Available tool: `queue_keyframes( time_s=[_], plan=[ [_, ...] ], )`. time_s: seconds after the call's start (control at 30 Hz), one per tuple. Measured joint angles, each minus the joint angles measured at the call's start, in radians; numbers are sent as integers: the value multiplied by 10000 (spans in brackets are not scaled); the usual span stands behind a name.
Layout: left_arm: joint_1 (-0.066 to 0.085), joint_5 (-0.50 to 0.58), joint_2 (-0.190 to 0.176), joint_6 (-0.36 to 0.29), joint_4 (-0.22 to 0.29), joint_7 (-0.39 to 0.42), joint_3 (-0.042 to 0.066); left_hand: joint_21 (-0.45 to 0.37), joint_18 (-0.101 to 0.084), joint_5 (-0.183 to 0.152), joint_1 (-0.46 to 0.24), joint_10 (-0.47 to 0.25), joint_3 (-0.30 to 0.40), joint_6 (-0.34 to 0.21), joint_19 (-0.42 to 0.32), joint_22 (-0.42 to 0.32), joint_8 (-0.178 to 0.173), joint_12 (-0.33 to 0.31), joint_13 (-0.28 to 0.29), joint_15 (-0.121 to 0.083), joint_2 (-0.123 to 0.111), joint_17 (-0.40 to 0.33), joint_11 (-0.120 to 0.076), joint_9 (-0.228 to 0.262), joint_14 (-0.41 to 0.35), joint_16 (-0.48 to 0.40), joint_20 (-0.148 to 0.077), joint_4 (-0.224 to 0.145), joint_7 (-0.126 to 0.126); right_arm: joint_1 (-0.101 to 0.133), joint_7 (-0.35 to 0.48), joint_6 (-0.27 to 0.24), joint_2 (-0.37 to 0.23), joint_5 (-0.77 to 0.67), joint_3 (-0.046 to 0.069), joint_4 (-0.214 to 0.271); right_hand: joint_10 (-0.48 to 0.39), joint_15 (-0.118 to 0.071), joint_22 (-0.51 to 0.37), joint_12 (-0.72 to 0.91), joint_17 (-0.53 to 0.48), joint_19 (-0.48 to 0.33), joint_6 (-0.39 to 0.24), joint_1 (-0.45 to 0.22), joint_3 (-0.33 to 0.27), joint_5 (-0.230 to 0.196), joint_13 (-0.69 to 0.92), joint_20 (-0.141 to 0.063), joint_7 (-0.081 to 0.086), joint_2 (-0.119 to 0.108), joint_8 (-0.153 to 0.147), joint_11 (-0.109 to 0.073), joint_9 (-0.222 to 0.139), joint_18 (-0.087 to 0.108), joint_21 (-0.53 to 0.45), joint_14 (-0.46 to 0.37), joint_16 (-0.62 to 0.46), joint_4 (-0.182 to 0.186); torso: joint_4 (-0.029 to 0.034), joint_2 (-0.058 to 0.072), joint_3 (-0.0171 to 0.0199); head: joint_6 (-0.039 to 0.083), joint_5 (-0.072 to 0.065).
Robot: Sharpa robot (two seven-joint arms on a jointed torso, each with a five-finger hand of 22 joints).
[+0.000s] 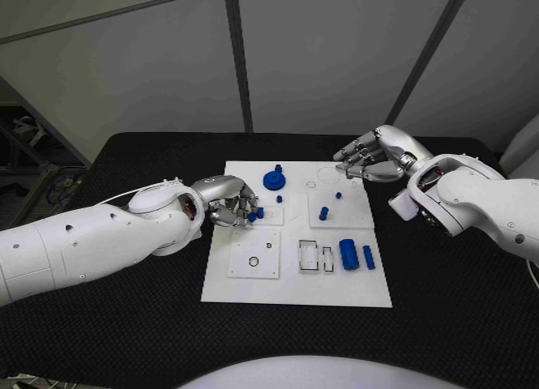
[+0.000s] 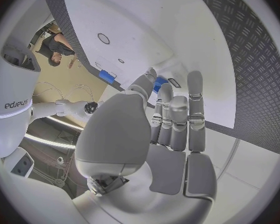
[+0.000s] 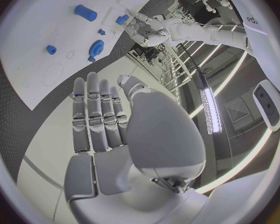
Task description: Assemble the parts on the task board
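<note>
The white task board [image 1: 295,284] lies in the middle of the black table. On it are a blue gear [image 1: 275,179], small blue pegs [image 1: 324,213] and two blue cylinders [image 1: 348,253] near its right side. My left hand [image 1: 228,206] is bent over the board's left part. It is part open and holds nothing; the blue parts seen in the left wrist view are on the board beyond the fingertips. My right hand [image 1: 370,159] hovers over the board's far right corner, fingers loosely bent and holding nothing. The right wrist view shows the gear [image 3: 96,48] and a cylinder [image 3: 85,12].
Rectangular slots [image 1: 309,254] and a round hole [image 1: 254,262] are cut in the board's near half. Black table [image 1: 129,324] surrounds the board on all sides. Grey wall panels stand behind the table's far edge.
</note>
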Motion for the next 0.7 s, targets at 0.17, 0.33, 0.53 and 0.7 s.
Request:
queue_keyframes(
  time_s=[0.17, 0.33, 0.53, 0.7],
  plan=[
    [10, -15, 26, 62, -5, -46, 7, 0, -1, 0, 0, -1, 0, -1, 0, 16, 0, 0, 0, 0, 0, -1, -1, -20, 0, 0, 0, 0, 0, 0, 0, 0, 20, -1, 0, -7, 0, 0, 0, 0, 0, 0, 0, 0, 0, 0, 0, 0, 0, 0, 0, 0, 0, 0, 0, 0, 0, 0, 12, -1, 0, 8, -10],
    [15, -24, 29, 93, -7, -74, 11, 0, -1, 0, 12, -1, 0, -1, 0, 19, 0, 0, -1, 0, 13, -11, -1, -29, 0, -1, 0, 0, 0, 0, 0, 1, 21, -2, 0, -9, 0, 0, 1, 0, -1, 0, 0, 0, 0, -1, -8, 0, 0, 0, 0, 0, 0, -1, 0, 0, 0, 0, 12, -3, -2, -4, 0],
    [14, -33, 29, 116, -39, -109, 6, 39, 0, 0, 145, 0, 0, 36, -1, 87, 0, 37, -26, 0, 145, -26, -1, -104, 0, 59, 0, 0, -36, 0, 0, 1, 16, -3, 0, -12, 0, 0, 1, 0, -2, 0, 0, 0, 0, -1, -8, 0, 0, 0, 0, 0, 0, 0, 0, 0, 0, 0, 8, -5, -2, 8, -6],
    [1, -41, 34, 141, -60, -138, -4, 95, -2, 0, 341, 1, 128, 127, -1, 168, 0, 37, -87, 0, 341, -26, 0, -187, 0, 114, 0, -41, -17, 0, 0, 1, 18, -4, 0, -12, 0, 0, 1, 0, -2, 0, 0, 0, 0, -1, -7, 0, 0, 0, 0, 0, 0, 0, 0, 0, 0, 0, 8, -6, -1, 6, -10]
  ],
)
